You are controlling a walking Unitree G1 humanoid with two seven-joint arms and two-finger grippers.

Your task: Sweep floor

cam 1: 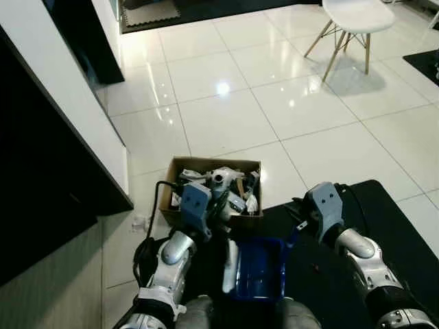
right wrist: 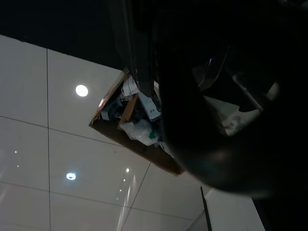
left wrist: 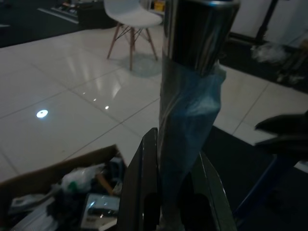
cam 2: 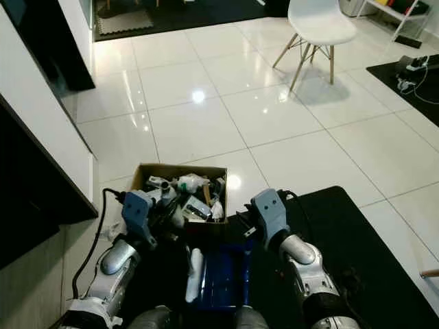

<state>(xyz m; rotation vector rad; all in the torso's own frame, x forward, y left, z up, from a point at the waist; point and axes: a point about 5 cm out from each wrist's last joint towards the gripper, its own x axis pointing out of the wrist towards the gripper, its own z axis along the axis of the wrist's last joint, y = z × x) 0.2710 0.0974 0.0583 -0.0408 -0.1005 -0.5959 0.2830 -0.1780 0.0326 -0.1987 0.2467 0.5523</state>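
A silver broom handle (left wrist: pixel 192 72) wrapped in blue plastic stands between the black fingers of my left gripper (left wrist: pixel 173 192), which is shut on it. In the eye views that gripper (cam 1: pixel 221 223) hovers at the near edge of an open cardboard box (cam 1: pixel 206 164) full of rubbish. A blue dustpan (cam 1: pixel 260 274) hangs low between my arms, with the pale handle (cam 1: pixel 230 267) beside it. My right gripper (cam 1: pixel 296 229) is shut on the dustpan's blue grip (left wrist: pixel 260 192). The right wrist view is mostly dark and shows the box (right wrist: pixel 139 130) on the white tiles.
A dark cabinet with a white side (cam 1: pixel 41 171) runs along my left. A black mat (cam 1: pixel 384 226) lies under my right arm. A white chair on wooden legs (cam 1: pixel 353 20) stands far right. Glossy white tiles (cam 1: pixel 226 103) stretch ahead to a dark rug (cam 1: pixel 206 7).
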